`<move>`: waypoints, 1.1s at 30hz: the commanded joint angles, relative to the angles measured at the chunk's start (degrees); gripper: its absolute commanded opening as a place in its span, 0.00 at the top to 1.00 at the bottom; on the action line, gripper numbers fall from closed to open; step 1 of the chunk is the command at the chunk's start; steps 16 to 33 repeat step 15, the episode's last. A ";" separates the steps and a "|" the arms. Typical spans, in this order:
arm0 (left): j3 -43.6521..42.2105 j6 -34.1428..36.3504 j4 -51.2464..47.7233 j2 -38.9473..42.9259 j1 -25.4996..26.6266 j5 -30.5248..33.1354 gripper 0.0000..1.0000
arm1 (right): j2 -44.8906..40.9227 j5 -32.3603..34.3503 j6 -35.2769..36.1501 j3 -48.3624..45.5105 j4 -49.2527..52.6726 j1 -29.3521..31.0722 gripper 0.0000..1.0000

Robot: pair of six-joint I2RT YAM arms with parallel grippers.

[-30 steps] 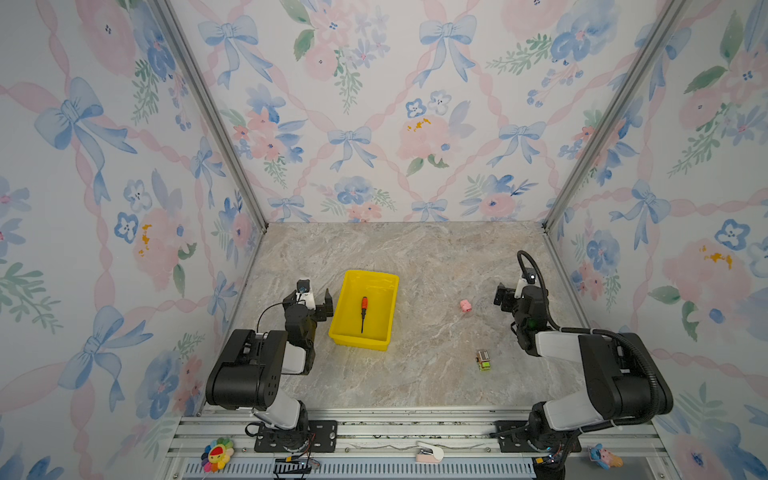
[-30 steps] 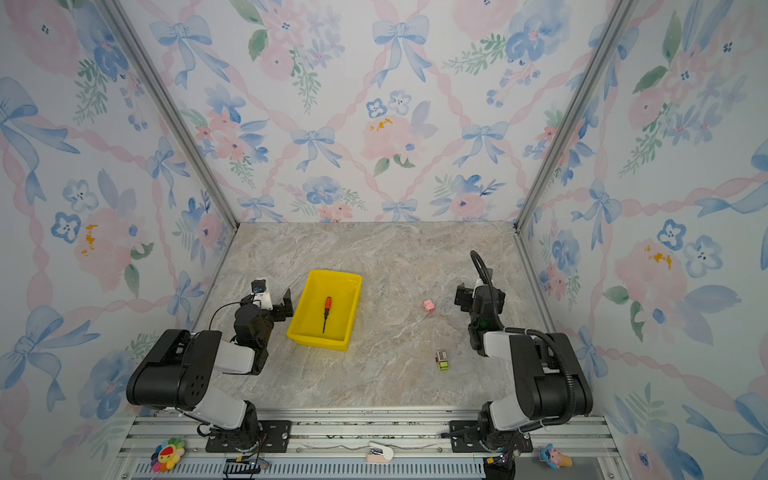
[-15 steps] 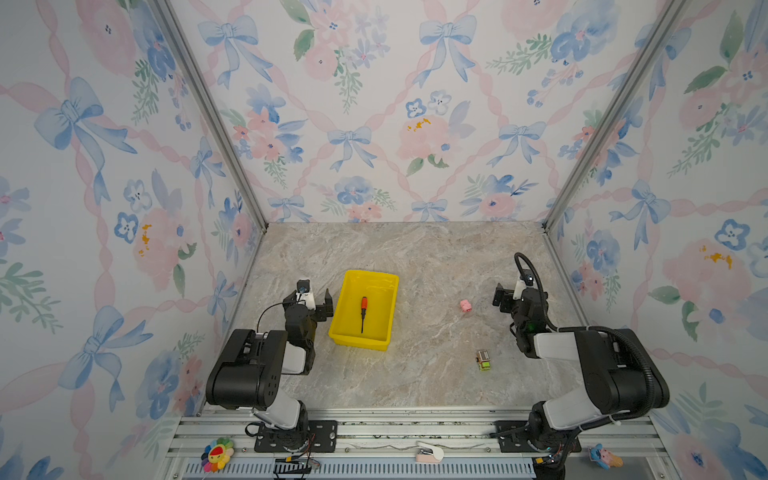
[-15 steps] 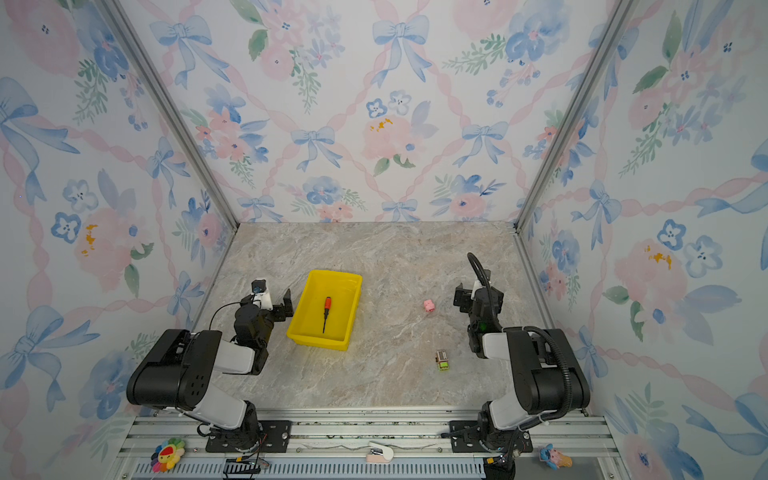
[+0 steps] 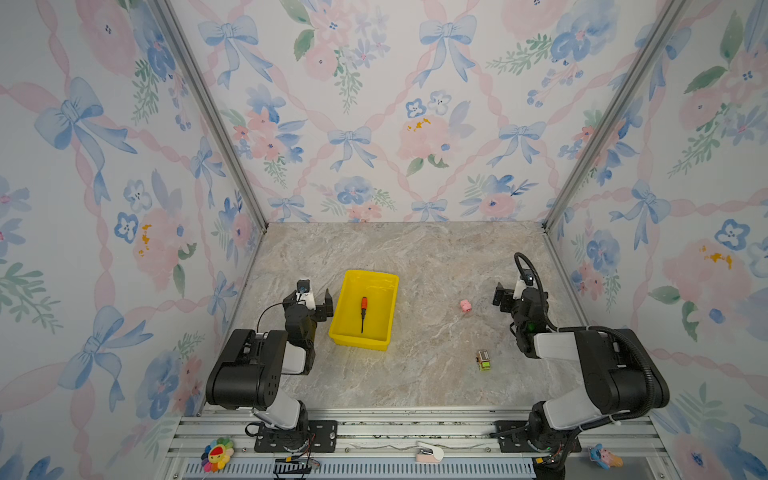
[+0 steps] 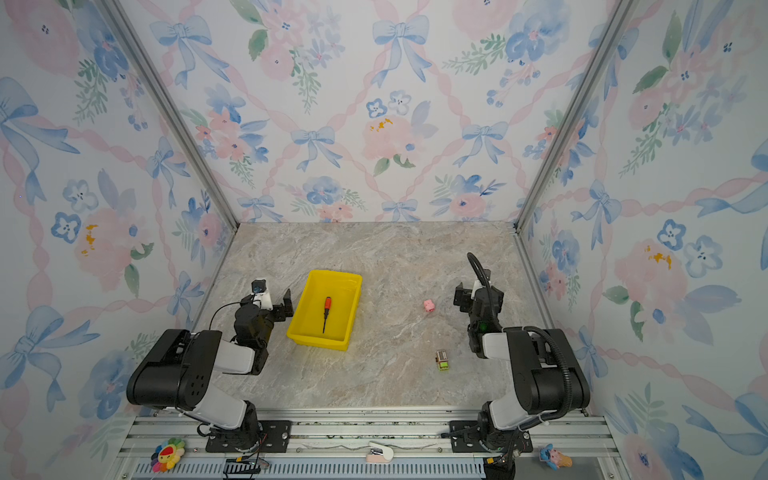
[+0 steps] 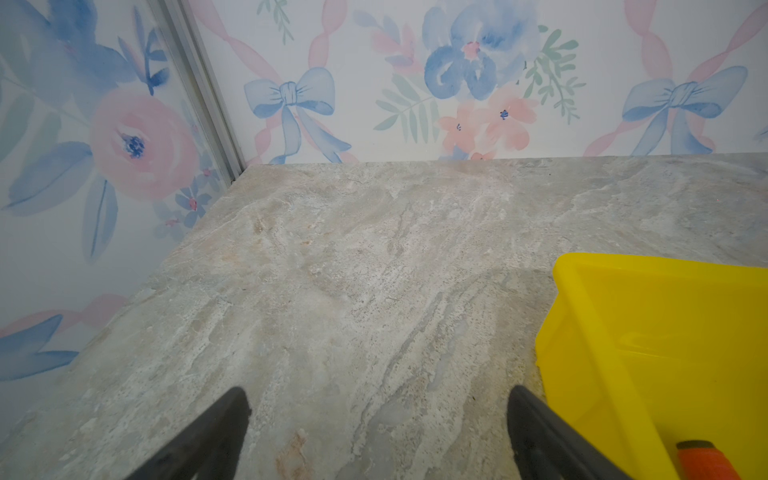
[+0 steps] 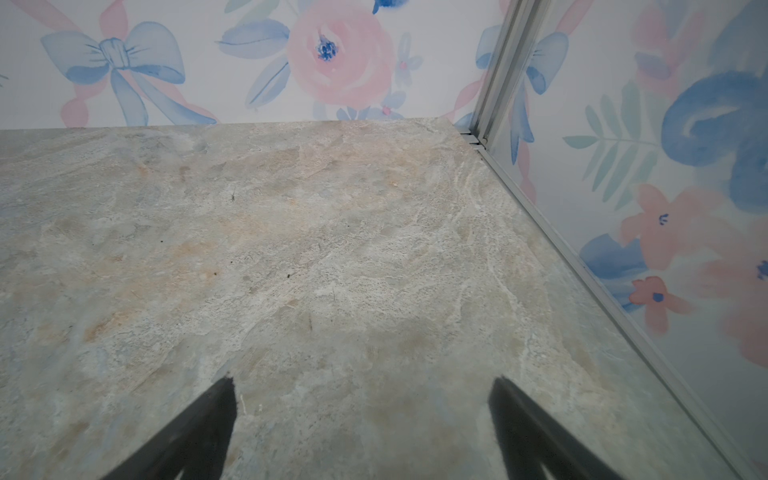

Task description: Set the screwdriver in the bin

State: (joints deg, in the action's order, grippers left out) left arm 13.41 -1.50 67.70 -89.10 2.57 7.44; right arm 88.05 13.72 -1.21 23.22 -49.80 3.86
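Nearest the bin [image 5: 384, 305], one small pink toy lies on the marble surface [image 5: 415, 257], with one green-and-brown toy block farther off. The single yellow bin holds one screwdriver [image 5: 363, 312]: red-orange handle, black collar, thin dark shaft, lying flat inside. Left gripper [image 7: 376, 419] spread, empty, just beside the bin; right gripper [image 8: 361, 409] spread, empty, well apart. No writing is legible.

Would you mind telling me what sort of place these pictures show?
Most likely a robot test booth, not a home: floral wallpaper panels held in aluminium framing, a marble-look table, and two arms bolted to a rail. A yellow bin sits between them.
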 commanded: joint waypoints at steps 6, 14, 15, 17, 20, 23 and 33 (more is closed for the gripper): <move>0.48 0.19 1.38 -0.72 0.07 0.12 0.02 | 0.38 0.42 0.35 -0.56 -1.53 0.54 0.03; 0.48 0.26 1.38 -0.67 -0.02 0.04 0.02 | 0.37 0.44 0.38 -0.68 -1.62 0.53 0.03; 0.41 0.20 1.38 -0.48 -0.06 0.05 0.03 | 0.41 0.43 0.33 -0.62 -1.62 0.50 0.03; 0.41 0.20 1.38 -0.48 -0.06 0.05 0.03 | 0.41 0.43 0.33 -0.62 -1.62 0.50 0.03; 0.41 0.20 1.38 -0.48 -0.06 0.05 0.03 | 0.41 0.43 0.33 -0.62 -1.62 0.50 0.03; 0.41 0.20 1.38 -0.48 -0.06 0.05 0.03 | 0.41 0.43 0.33 -0.62 -1.62 0.50 0.03; 0.41 0.20 1.38 -0.48 -0.06 0.05 0.03 | 0.41 0.43 0.33 -0.62 -1.62 0.50 0.03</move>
